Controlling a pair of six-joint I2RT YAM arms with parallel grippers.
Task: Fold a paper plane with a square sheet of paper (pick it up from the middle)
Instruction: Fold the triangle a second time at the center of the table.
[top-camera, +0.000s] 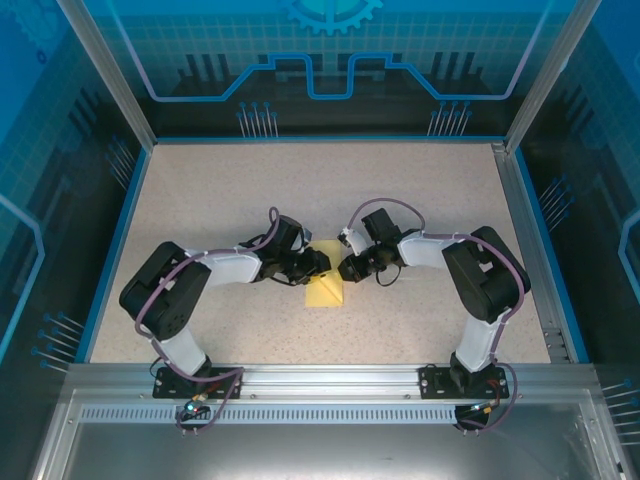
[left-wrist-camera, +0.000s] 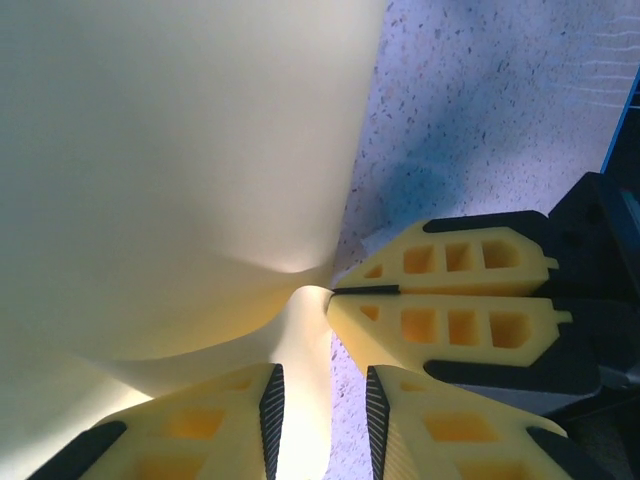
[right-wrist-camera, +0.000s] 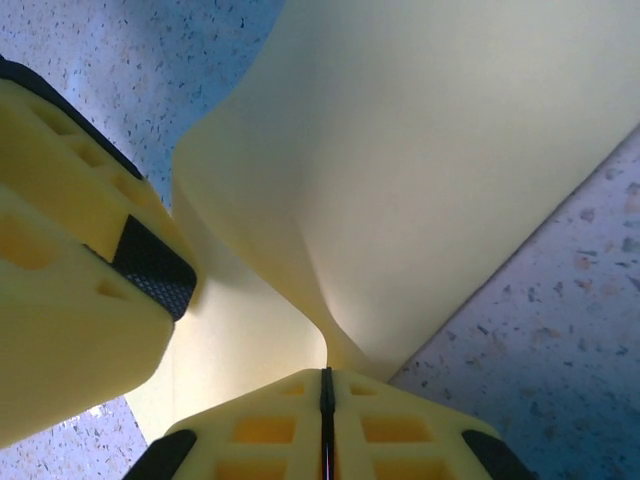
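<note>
Right gripper was clamped on the square sheet of paper; left gripper stood narrowly apart around it (not clamping). Pulling sideways might tear it.

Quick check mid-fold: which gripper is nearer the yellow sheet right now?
Right, narrowly. The right gripper is shut on the square sheet of paper, pinching it. The left gripper straddles a raised fold of it from the opposite side, jaws apart.

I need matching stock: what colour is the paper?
The paper is plain pale yellow, clearest in the right wrist view.
</note>
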